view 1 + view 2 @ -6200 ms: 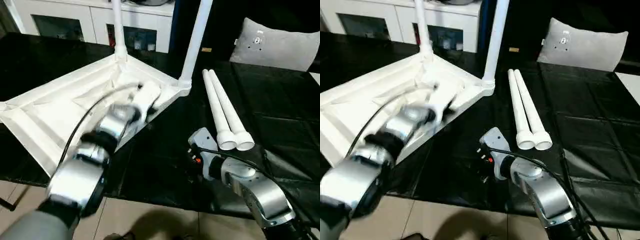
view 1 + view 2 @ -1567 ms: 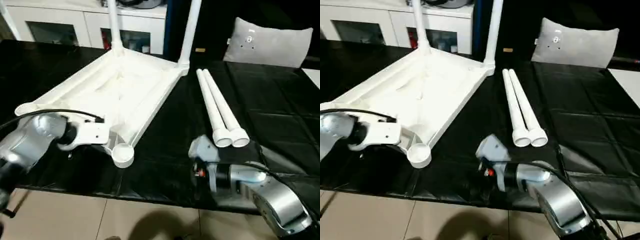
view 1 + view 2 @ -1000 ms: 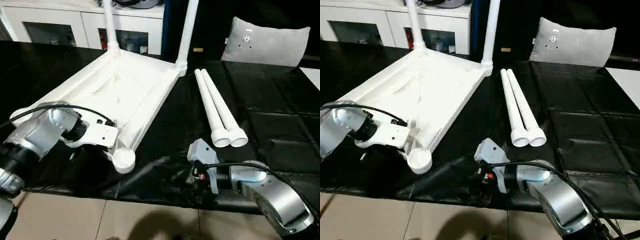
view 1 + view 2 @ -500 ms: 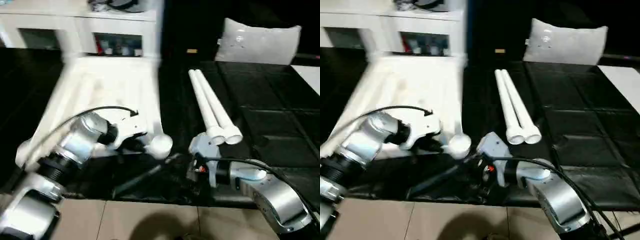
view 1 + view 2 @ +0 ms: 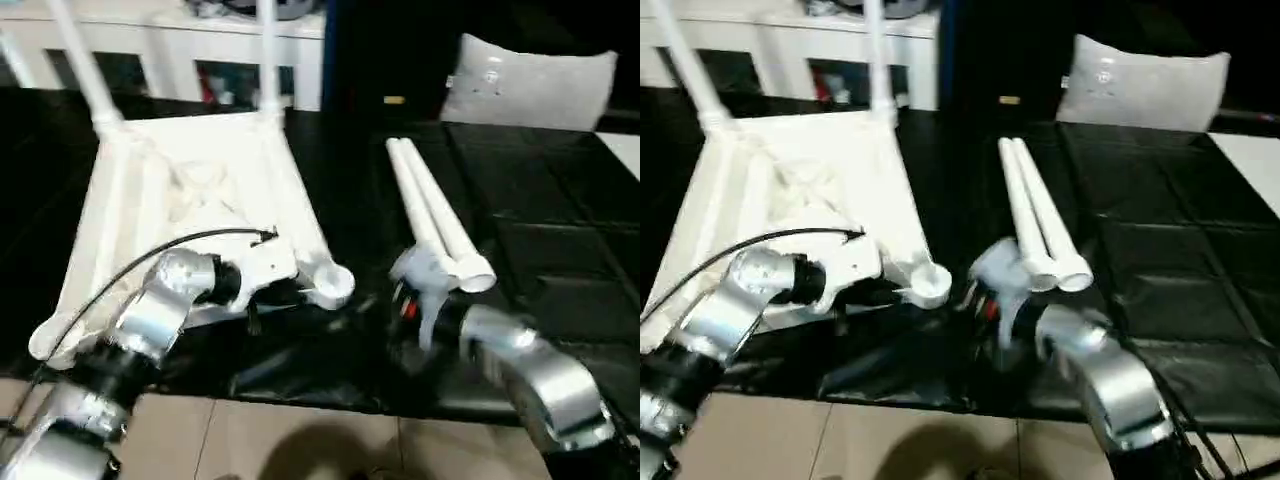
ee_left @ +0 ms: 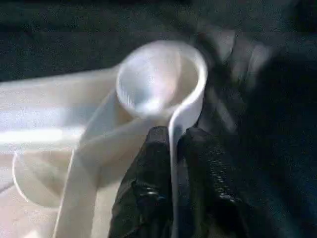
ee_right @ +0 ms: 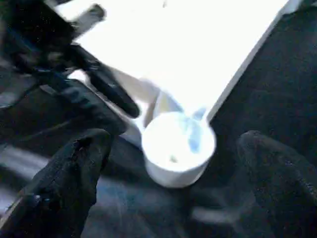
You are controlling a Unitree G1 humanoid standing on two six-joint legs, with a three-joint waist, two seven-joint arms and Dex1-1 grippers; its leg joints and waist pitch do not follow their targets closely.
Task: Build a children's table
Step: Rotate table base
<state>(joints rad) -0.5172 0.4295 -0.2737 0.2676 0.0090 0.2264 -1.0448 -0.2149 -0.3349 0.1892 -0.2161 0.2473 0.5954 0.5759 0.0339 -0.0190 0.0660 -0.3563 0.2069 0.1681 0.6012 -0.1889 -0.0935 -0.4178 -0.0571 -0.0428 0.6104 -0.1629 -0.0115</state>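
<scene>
The children's table top [image 5: 190, 200] lies upside down on the black surface, its ribbed underside facing up. Two legs [image 5: 268, 60] stand in its far corner sockets. My left gripper [image 6: 173, 135] is shut on the thin rim right beside the near round socket [image 5: 335, 285], one finger on each side of the rim. Two loose legs [image 5: 430, 215] lie side by side to the right. My right gripper [image 5: 415, 300] hovers just in front of their wide ends, open, with its fingers [image 7: 79, 168] spread wide and the socket [image 7: 178, 144] ahead of them.
A grey-white pillow [image 5: 530, 85] rests at the far right. The white cabinet with glass doors [image 5: 200, 65] runs along the back. A black sheet [image 5: 540, 250] covers the work surface; its front edge drops to a beige tiled floor [image 5: 300, 450].
The table top has swung round: my left gripper dragged its near socket corner rightwards, toward the right gripper. The right gripper is still beside the loose legs' ends.
</scene>
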